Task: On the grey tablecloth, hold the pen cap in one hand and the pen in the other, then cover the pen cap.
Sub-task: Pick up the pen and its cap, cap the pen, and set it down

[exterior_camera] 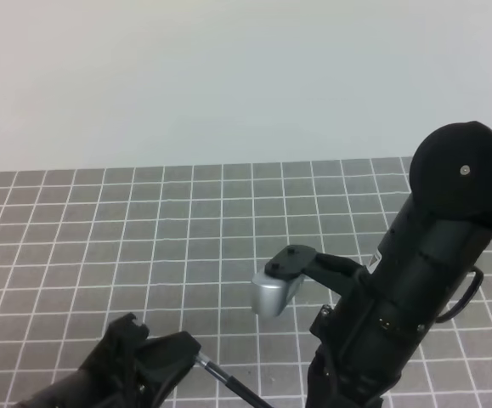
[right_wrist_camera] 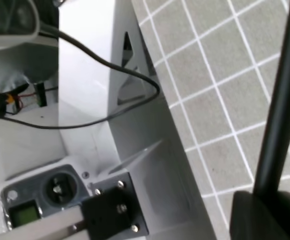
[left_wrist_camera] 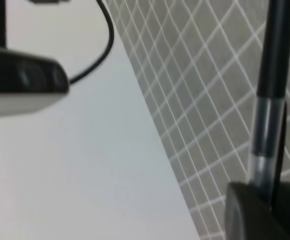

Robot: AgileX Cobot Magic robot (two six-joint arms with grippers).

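Note:
The grey tablecloth point(exterior_camera: 144, 229) covers the near half of the table. My left gripper point(exterior_camera: 190, 350) is at the bottom left, shut. The pen point(exterior_camera: 237, 387) runs from it down and right, under my right arm. In the left wrist view its silvery tip point(left_wrist_camera: 265, 130) narrows toward my fingers point(left_wrist_camera: 250, 212), with the black shaft point(left_wrist_camera: 276, 45) beyond. The pen cap is mostly hidden between those fingers. My right gripper is out of the high view. In the right wrist view its fingers point(right_wrist_camera: 265, 217) are shut on the pen's black shaft point(right_wrist_camera: 281, 100). Both are held above the cloth point(right_wrist_camera: 210, 75).
My right arm point(exterior_camera: 432, 280) with its silver wrist camera point(exterior_camera: 275, 293) fills the lower right. Bare white table point(exterior_camera: 229, 76) lies beyond the cloth. A metal frame with black cables point(right_wrist_camera: 109, 95) and a small device point(right_wrist_camera: 39, 195) stand off the cloth's edge.

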